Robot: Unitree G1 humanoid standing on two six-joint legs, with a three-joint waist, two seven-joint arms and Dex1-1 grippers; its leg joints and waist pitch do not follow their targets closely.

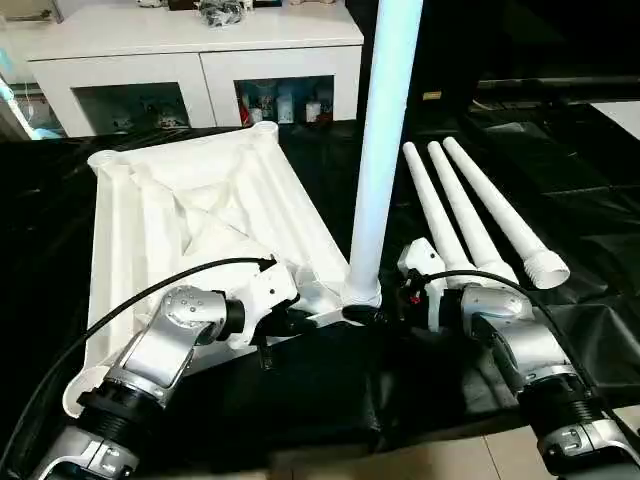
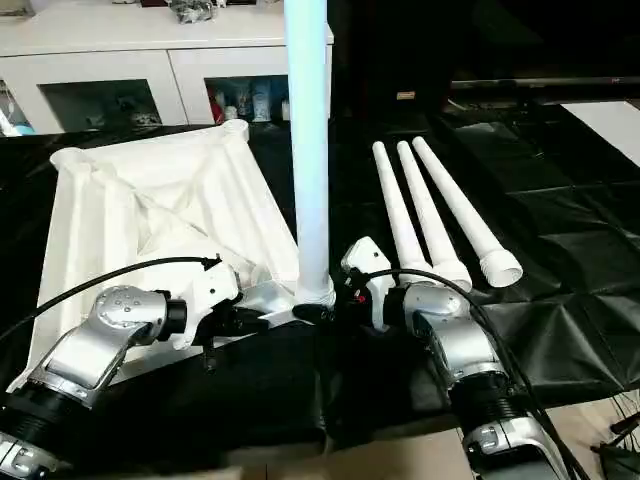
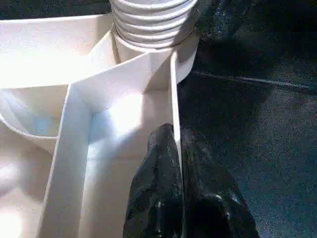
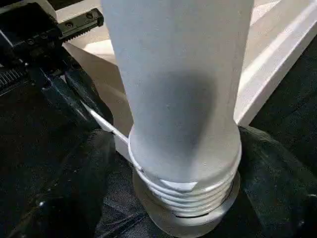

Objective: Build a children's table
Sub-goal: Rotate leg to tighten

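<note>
Right wrist view, upright leg (image 4: 181, 99) between right pincer (image 4: 168, 193) fingers

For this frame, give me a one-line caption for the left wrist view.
Left gripper pinches the upturned tabletop's rim beside the corner socket holding a threaded leg.

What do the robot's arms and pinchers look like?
Both arms are shiny silver metal with round joints and ribbed black cuffs. A thin black cable loops over the left arm and another over the right arm. White wrist blocks carry the chunky black fingers.
</note>
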